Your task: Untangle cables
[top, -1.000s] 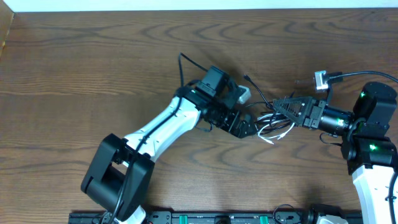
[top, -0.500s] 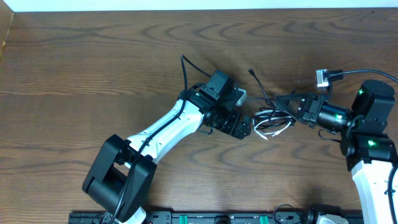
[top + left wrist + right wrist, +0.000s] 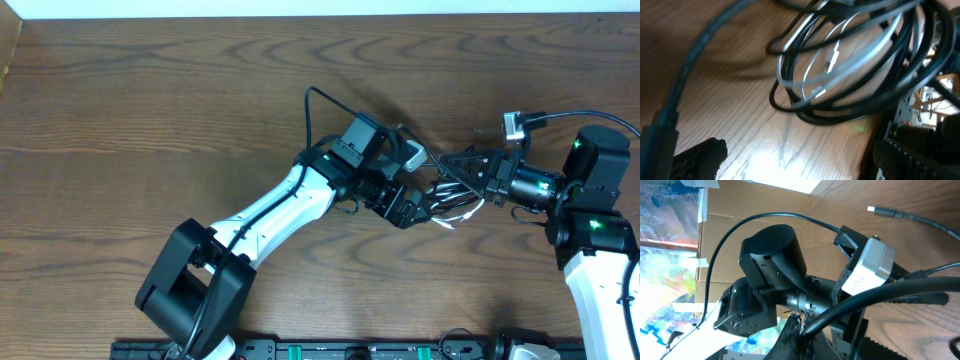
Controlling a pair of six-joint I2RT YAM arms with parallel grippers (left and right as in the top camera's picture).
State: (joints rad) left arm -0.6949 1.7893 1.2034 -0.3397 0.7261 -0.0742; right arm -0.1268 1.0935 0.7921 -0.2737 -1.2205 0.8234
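The cables (image 3: 452, 196) hang in a small tangle above the wooden table between the two arms, black loops with a thin white cable (image 3: 458, 217) among them. In the left wrist view the same loops, black cables (image 3: 875, 95) round the white cable (image 3: 840, 70), fill the upper middle. My left gripper (image 3: 415, 208) (image 3: 800, 167) is open just short of the bundle, its fingers (image 3: 695, 160) wide apart with bare wood between them. My right gripper (image 3: 447, 163) (image 3: 801, 330) points left at the tangle's far side and is shut on one black cable (image 3: 880, 297).
A loose plug end (image 3: 885, 212) sticks out in the air by the left wrist. The left arm's thick black wire (image 3: 310, 105) arches up behind its wrist. A silver camera (image 3: 515, 125) sits on the right wrist. The table's far edge (image 3: 320, 14) runs along the top.
The left arm has moved to the right, bringing its open gripper up to the tangle. The right gripper stayed shut on its cable and barely changed height; the loops shifted a little.
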